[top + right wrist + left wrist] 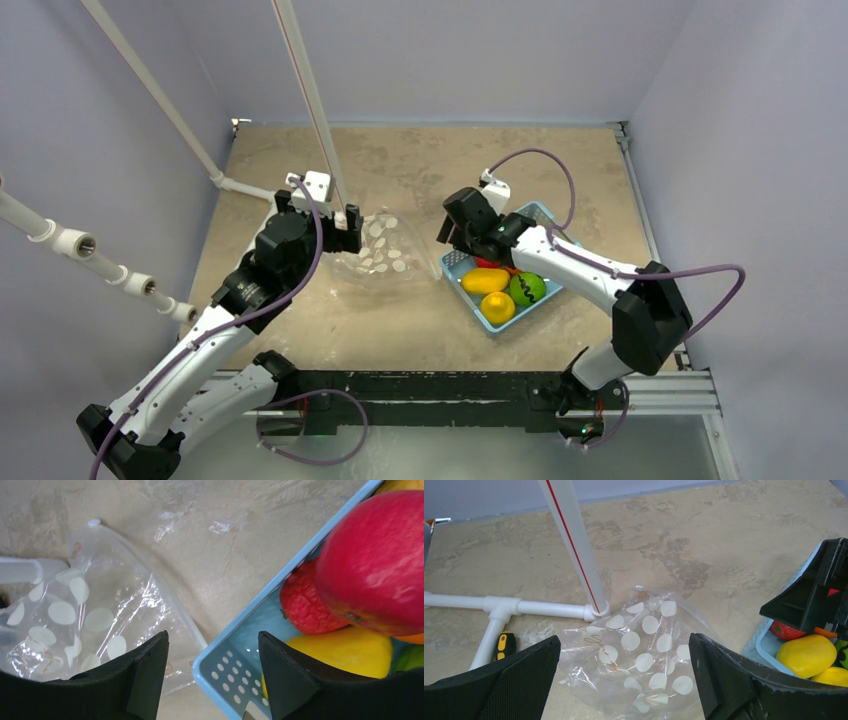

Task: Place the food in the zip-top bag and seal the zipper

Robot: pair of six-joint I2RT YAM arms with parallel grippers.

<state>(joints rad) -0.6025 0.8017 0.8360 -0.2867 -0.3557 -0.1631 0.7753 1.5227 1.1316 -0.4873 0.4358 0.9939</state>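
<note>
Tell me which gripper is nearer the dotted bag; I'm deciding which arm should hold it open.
Left. The left gripper hovers open directly over the zip-top bag, while the right gripper sits past its edge, over the corner of the blue basket.

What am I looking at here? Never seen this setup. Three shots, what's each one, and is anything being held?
Two robot arms are bolted at the near edge of a table, each ending in two fingers. The wide shot comes from a camera above and behind them. The other two come from cameras on each wrist, so the black shapes at the bottom of those are the arm's own fingers.

On the table lies a clear zip-top bag printed with white dots, flat and empty as far as I can see. To its right is a light-blue basket holding toy fruit: red, yellow, orange and green pieces.

The left gripper hovers over the bag, wide open, holding nothing. The right gripper is above the left corner of the basket, fingers apart, nothing between them. White pipes run along the left.
</note>
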